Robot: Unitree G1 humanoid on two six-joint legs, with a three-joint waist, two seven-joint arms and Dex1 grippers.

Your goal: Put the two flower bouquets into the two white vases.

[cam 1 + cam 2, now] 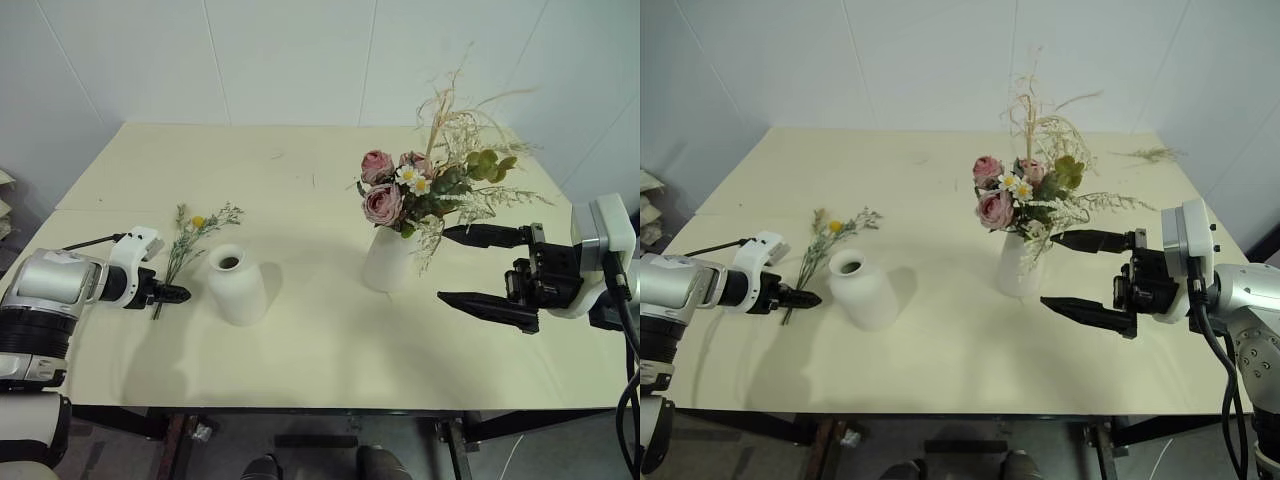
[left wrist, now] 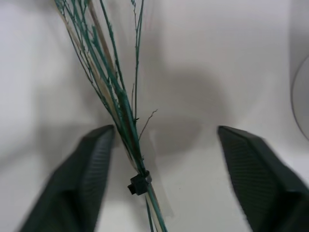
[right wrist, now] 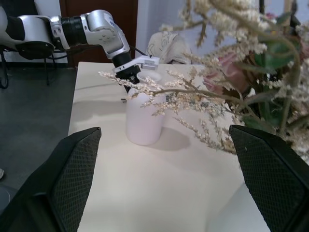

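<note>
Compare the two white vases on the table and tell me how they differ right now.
The shorter bell-shaped matte white vase stands empty, its small dark opening showing; the taller tapered matte white vase already holds the big bouquet of pink roses, white daisies and dried grasses. The shorter vase narrows to a small neck, while the taller vase's mouth is hidden by stems. The shorter vase is nearer the robot's left, the taller towards its right. Both stand upright on the cream table.
</note>
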